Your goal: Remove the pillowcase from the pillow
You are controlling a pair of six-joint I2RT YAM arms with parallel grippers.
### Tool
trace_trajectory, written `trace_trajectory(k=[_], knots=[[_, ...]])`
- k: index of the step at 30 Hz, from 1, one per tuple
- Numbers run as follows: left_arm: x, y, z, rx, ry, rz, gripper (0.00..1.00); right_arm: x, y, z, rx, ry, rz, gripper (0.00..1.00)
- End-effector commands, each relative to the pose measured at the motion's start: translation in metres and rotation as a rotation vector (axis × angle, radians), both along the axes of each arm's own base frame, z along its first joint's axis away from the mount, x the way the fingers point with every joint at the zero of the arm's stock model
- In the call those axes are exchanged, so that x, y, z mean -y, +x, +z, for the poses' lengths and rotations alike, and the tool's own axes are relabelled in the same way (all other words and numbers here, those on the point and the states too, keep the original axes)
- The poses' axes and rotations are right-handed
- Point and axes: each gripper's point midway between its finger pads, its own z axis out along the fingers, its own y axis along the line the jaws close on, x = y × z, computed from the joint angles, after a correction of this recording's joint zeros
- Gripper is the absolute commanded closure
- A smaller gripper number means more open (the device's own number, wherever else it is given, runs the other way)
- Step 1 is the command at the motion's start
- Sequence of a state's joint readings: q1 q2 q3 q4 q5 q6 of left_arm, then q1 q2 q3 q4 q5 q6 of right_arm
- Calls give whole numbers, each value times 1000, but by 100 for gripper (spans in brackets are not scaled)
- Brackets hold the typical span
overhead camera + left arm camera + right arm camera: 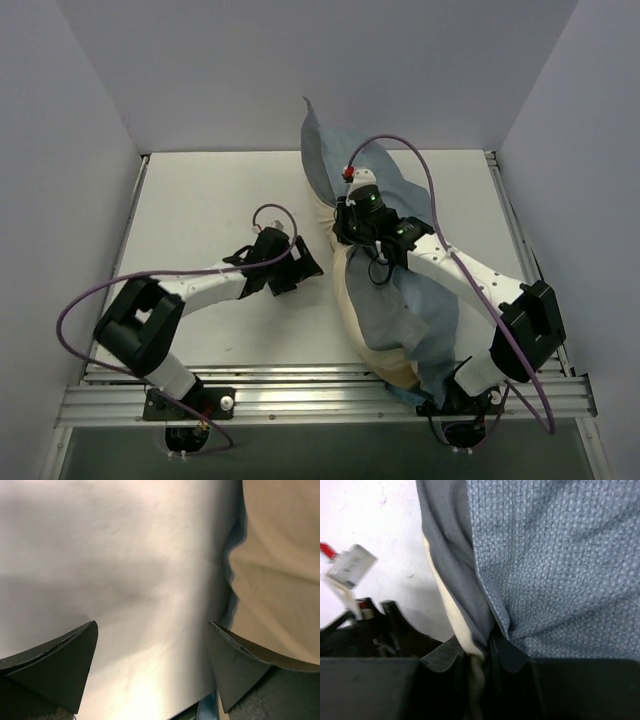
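Blue-grey cloth of the pillowcase (pixel 425 320) drapes over the right part of the cream pillow (pixel 350 300), which lies on the white surface (pixel 220 200). The right gripper (pixel 485 650) is clenched on a fold of the pillowcase, with a cream strip caught alongside. The left gripper (pixel 152 627) hangs spread wide just beside the pillow's left edge.

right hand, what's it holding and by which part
The right hand is shut on the pillowcase, pinching a bunched fold at its hemmed edge. The left hand is open, holding nothing.
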State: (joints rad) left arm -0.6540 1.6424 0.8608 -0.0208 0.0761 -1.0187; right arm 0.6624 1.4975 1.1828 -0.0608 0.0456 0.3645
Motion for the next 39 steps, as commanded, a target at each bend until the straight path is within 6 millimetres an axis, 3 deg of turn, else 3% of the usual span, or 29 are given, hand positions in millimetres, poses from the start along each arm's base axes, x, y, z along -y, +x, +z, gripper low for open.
trace_trajectory(k=[1, 3, 4, 5, 7, 8, 12, 14, 15, 17, 18, 21, 24, 25, 27, 28, 29, 30, 31, 32, 36, 37, 38, 39], knots=[[-32, -6, 48, 107, 2, 77, 2, -28, -17, 9, -19, 24, 57, 86], [-57, -15, 56, 117, 79, 119, 3, -47, -31, 18, -10, 30, 112, 72], [-68, -17, 80, 177, 78, 127, 5, -53, -38, 21, -10, 25, 132, 66], [-82, -27, 80, 156, 130, 134, 6, -60, -40, 36, 13, 38, 148, 56], [-105, -32, 109, 236, 165, 165, 6, -68, -52, 50, 35, 26, 172, 45], [-117, -37, 115, 231, 198, 175, 6, -70, -52, 67, 64, 39, 172, 35], [-147, -41, 145, 286, 266, 186, 6, -52, -58, 102, 139, 54, 118, 21], [-152, -38, 149, 287, 304, 146, 6, -37, -59, 106, 146, 45, 70, 14], [-155, -30, 161, 306, 300, 156, 6, -27, -62, 110, 153, 47, 51, 12], [-149, -17, 165, 314, 302, 109, 6, -11, -64, 102, 138, 13, 10, 7], [-150, -5, 178, 338, 290, 116, 6, 0, -69, 93, 114, -4, -5, 7], [-139, 29, 182, 348, 277, 87, 6, 11, -79, 76, 64, -16, -14, 6], [-129, 77, 187, 354, 233, 90, 6, 18, -101, 60, 6, 14, 17, 6], [-126, 103, 188, 357, 221, 108, 6, 21, -107, 47, -25, 1, 26, 6], [-115, 126, 189, 358, 180, 91, 6, 24, -120, 38, -70, 1, 48, 6], [-113, 144, 170, 316, 178, 99, 6, 24, -124, 32, -94, 3, 46, 6], [-108, 160, 185, 356, 152, 106, 6, 26, -130, 22, -118, -10, 45, 6], [-103, 169, 182, 348, 133, 99, 6, 28, -133, 18, -132, -14, 45, 6], [-99, 182, 166, 320, 124, 105, 6, 28, -136, 12, -148, -13, 40, 6], [-96, 191, 170, 332, 104, 107, 6, 30, -140, 1, -169, -28, 40, 6], [-78, 205, 135, 261, 29, 92, 0, 33, -140, -34, -232, -82, 33, 6], [-77, 206, 123, 237, 21, 97, 7, 35, -138, -40, -239, -100, 22, 6], [-79, 205, 114, 222, 20, 101, 23, 42, -132, -46, -239, -121, 3, 7], [-84, 201, 100, 207, 18, 117, 31, 48, -128, -58, -250, -155, -20, 7]])
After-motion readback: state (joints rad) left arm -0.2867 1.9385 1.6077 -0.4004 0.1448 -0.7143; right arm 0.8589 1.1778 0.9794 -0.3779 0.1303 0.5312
